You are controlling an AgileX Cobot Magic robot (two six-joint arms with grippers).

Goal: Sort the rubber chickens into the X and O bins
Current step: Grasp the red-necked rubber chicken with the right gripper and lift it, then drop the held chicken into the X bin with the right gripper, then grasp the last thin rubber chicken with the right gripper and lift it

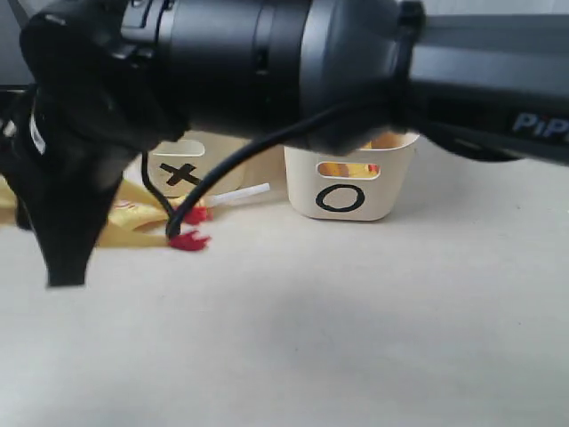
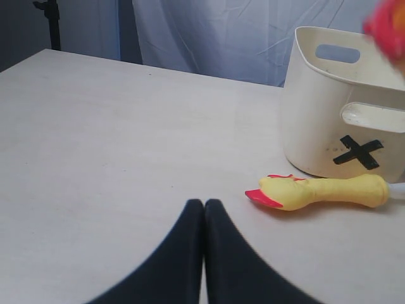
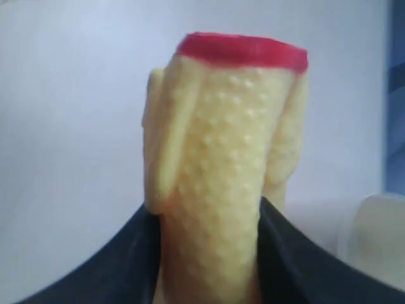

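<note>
My right gripper (image 3: 209, 212) is shut on a yellow bumpy rubber chicken (image 3: 221, 139) whose red band (image 3: 243, 50) points away from the camera. My left gripper (image 2: 204, 206) is shut and empty, well above the table. A second chicken (image 2: 323, 191) lies on the table in front of the X bin (image 2: 316, 114), a little way from the left fingertips. In the exterior view the X bin (image 1: 182, 173) and the O bin (image 1: 351, 197) stand side by side at the back. Yellow (image 1: 348, 168) shows through the O bin's handle slot. A yellow body (image 1: 133, 222) with red feet (image 1: 188, 238) shows left of the X bin.
A large black arm (image 1: 293, 62) close to the camera fills the top of the exterior view and hides the bins' rims. A black cable (image 1: 222, 173) loops down in front of the X bin. A cream bin rim (image 3: 380, 234) shows beside the held chicken. A pale grey curtain (image 2: 209, 31) hangs behind the table.
</note>
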